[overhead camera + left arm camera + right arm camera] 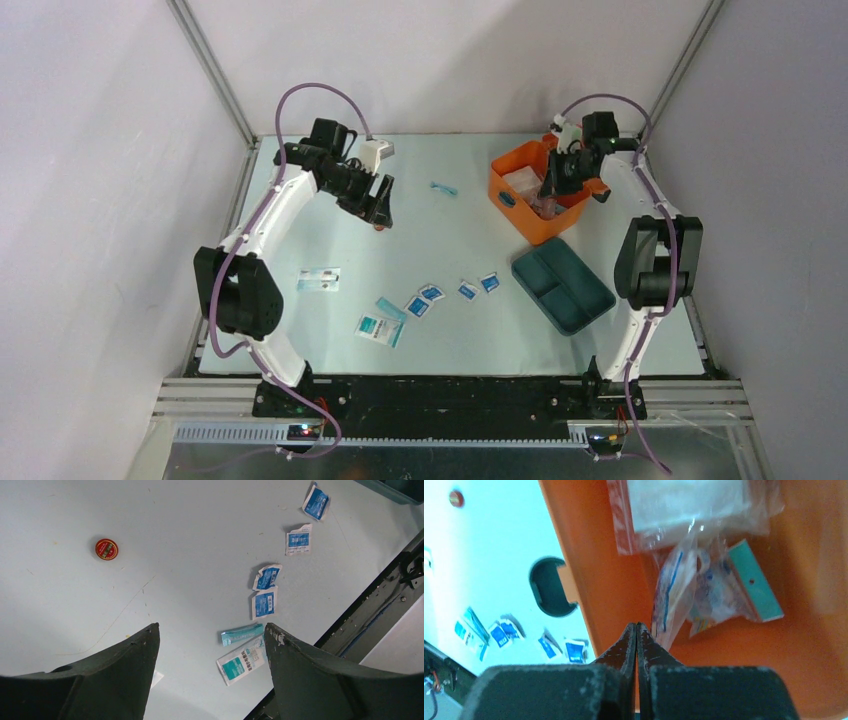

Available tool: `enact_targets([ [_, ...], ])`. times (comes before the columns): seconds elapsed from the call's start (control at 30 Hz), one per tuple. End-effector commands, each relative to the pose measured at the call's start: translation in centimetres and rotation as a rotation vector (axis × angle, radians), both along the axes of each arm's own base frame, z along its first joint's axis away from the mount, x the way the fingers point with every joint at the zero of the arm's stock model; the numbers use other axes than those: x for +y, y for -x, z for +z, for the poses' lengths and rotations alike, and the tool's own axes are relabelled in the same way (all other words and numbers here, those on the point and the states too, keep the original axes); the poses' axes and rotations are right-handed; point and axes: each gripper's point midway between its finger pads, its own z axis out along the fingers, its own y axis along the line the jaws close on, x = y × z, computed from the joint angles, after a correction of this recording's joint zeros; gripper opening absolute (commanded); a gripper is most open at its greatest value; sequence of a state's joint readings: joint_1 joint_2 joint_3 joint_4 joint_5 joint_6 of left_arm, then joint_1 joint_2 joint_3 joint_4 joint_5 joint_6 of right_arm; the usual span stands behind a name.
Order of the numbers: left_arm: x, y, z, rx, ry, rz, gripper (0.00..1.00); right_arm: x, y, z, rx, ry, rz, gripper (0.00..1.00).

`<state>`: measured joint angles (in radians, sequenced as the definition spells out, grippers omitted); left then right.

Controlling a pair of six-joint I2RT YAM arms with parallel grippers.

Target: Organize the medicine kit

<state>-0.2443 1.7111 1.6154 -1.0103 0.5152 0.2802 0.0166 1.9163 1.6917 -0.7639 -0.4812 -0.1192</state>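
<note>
The medicine kit's orange case (522, 205) stands open at the back right, with clear plastic bags (694, 505) and a teal strip (756, 585) inside. Its orange wall (594, 580) and dark oval mark (549, 587) show in the right wrist view. Its dark teal divided tray (563, 285) lies on the table in front of the case. My right gripper (553, 182) hovers over the case, and its jaws (637, 626) are shut with nothing seen between them. My left gripper (378, 205) is open and empty above the table (211, 627), with a small red round tin (106, 549) below it.
Several blue-white sachets (432, 292) lie in a row at mid table, with a teal-white sachet (380, 328) and a clear packet (318, 280) to their left. A small teal item (444, 188) lies near the back. White walls enclose the table on three sides.
</note>
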Motion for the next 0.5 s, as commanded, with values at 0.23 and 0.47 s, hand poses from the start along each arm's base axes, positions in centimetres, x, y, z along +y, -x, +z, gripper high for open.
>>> enact_targets([
  [0.23,-0.6,-0.4,1.1,-0.04,0.024,-0.007,0.81,-3.7,-1.7,-2.4,-0.002,0.187,-0.078,0.0],
  [0.47,-0.5,-0.2,0.3,-0.021,0.014,-0.002,0.81,-4.8,-5.7,1.9,-0.146,0.18,-0.108,0.0],
])
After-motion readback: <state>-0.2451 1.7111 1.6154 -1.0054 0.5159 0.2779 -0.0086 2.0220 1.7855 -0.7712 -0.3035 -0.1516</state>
